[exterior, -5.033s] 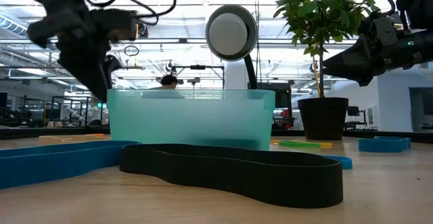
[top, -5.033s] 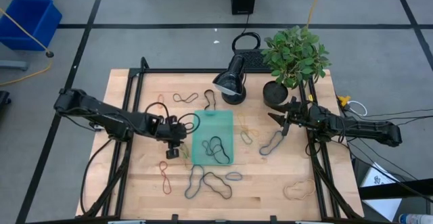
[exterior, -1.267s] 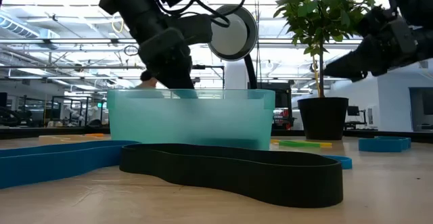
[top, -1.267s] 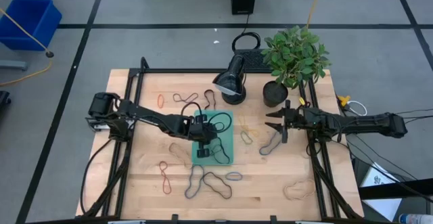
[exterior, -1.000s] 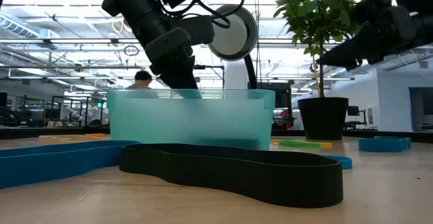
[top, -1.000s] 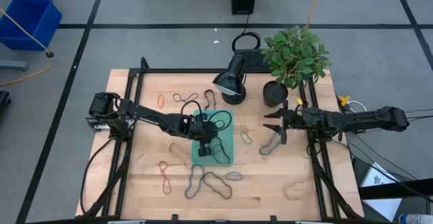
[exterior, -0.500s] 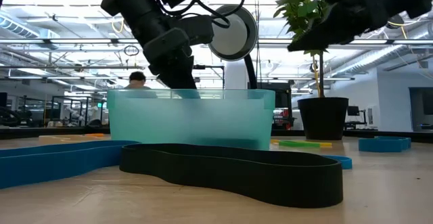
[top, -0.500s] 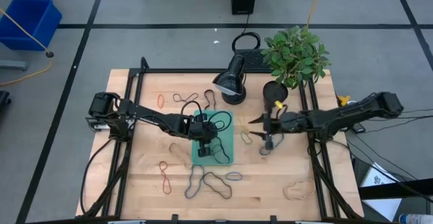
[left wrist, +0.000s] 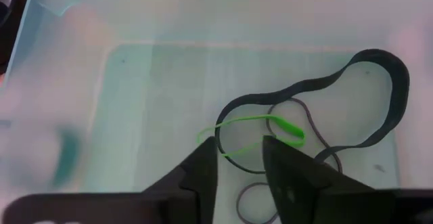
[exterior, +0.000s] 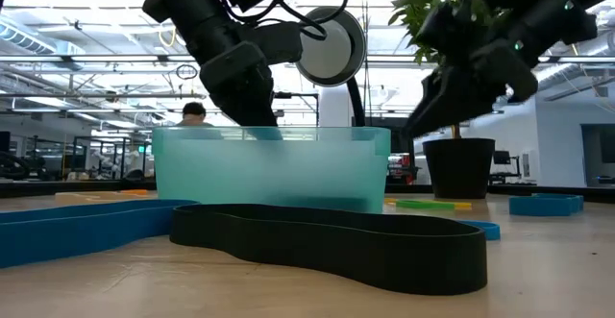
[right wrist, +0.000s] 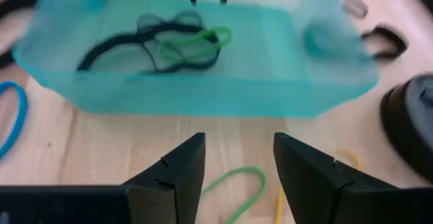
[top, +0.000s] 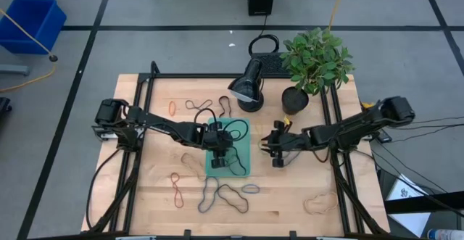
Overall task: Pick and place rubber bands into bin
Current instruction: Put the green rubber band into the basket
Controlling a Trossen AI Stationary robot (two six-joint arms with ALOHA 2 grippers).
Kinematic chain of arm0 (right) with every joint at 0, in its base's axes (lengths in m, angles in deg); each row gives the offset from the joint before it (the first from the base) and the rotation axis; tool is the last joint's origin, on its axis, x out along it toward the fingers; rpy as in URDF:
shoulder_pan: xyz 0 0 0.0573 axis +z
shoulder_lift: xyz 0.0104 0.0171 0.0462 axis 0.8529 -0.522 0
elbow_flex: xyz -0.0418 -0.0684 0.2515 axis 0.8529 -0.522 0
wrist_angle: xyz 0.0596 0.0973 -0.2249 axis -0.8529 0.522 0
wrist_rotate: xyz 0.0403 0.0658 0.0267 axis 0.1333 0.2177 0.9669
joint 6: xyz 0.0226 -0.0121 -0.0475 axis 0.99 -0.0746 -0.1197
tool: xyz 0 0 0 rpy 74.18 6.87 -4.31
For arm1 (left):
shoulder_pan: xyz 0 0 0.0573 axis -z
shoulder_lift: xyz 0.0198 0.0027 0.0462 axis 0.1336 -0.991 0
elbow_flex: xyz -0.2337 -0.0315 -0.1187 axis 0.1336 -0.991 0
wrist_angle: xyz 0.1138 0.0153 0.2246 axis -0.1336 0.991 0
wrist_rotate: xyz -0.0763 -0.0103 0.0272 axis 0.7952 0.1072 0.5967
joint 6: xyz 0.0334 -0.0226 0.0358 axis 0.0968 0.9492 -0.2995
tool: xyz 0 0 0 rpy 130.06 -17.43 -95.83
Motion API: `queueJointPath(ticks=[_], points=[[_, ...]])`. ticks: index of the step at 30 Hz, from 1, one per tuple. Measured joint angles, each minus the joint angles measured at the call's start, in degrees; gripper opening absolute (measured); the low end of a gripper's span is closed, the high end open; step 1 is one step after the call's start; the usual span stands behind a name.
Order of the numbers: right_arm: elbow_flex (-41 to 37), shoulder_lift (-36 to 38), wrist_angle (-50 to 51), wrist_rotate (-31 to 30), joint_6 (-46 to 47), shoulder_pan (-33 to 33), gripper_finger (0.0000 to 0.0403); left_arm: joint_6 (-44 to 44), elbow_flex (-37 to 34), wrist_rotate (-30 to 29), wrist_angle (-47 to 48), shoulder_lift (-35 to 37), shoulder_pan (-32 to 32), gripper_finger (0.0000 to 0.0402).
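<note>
The teal bin (top: 245,127) lies at the table's middle and holds several black rubber bands (top: 233,160) and a green one (left wrist: 270,126). My left gripper (top: 220,150) is open well above the bin's floor, near the height of its rim, its fingertips (left wrist: 210,148) above the green band, not touching it. My right gripper (top: 270,147) is open and empty just right of the bin, pointing at its wall (right wrist: 203,95), above a green band (right wrist: 243,183) and a yellow band (right wrist: 281,197) that lie flat on the wood.
More loose bands lie on the wood: orange (top: 172,108) and black (top: 198,104) at the far left, red (top: 176,189), blue and black (top: 221,193) near the front, tan (top: 319,204) front right. A black lamp (top: 248,84) and potted plant (top: 313,62) stand behind.
My right gripper has gone toward the table's left, from near the plant pot to just beside the bin's right wall, and has come lower, staying open. My left gripper has moved right, from beside the bin to over it.
</note>
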Motion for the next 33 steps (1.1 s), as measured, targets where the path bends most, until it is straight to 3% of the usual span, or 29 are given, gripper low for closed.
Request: queueJointPath(ticks=[7, 11, 26, 33], points=[[0.0, -5.25, 0.14, -0.2, 5.98, 0.0, 0.0169, 0.01, 0.0, 0.37, 0.47, 0.7, 0.0, 0.016], [0.0, -7.61, 0.85, -2.87, 9.55, 0.0, 0.0169, 0.02, 0.05, 0.58, 1.43, 2.44, 0.0, 0.0161], [0.11, -12.57, 3.55, -1.94, 19.29, -2.06, 0.0168, 0.16, -0.05, 0.67, 2.95, 12.35, 0.26, 0.0161], [0.11, -12.55, 4.07, 1.2, 19.01, -2.33, 0.013, -0.08, -0.14, 0.66, 5.09, 15.35, 0.38, 0.0161]])
